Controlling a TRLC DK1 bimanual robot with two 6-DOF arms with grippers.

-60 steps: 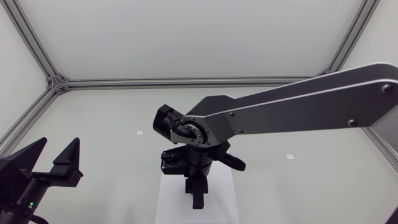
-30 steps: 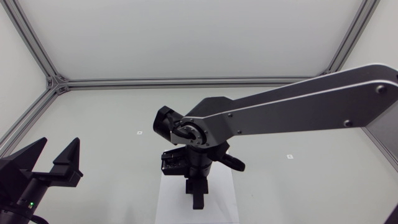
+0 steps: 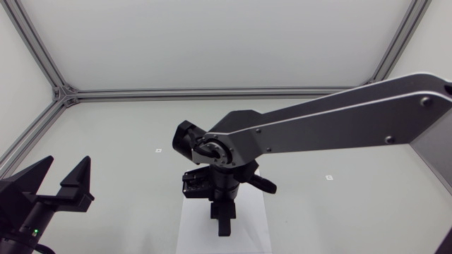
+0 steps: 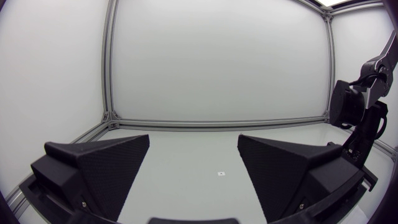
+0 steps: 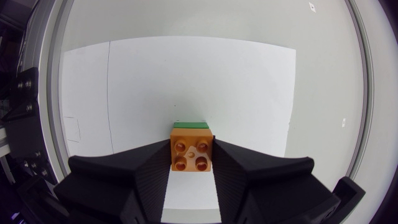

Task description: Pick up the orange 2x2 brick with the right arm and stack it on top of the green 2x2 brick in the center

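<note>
Right arm (image 3: 339, 127) has sagged a hair lower and nudged toward the left since a second ago; wrist and claw barely shifted. Left arm hasn't budged.

Right claw (image 3: 224, 222): clenched on the orange brick (image 5: 191, 155), one finger pressed on each of two opposite sides, studs up, pointing straight down over the middle of the counter (image 3: 106, 141).

Key relation: the green brick (image 5: 191, 125) is directly under the orange one. Only a thin green strip shows, past the orange's far edge, ahead of the claw. So they look nearly lined up, with orange offset slightly back toward the claw, or that's just camera angle. Both are square 2x2, so no long axis; edges look parallel, no yaw fix needed in my read.

Can't tell whether orange is already seated on the green studs or hovering just above; no gap is visible from the wrist cam. Head cam is no help, since the wrist hides both bricks.

Stack sits on the white sheet (image 5: 236, 81).

Left claw (image 3: 66, 166): released, fingers wide apart, parked well off to the left, nothing in it. Right arm is the only one in play.
</note>
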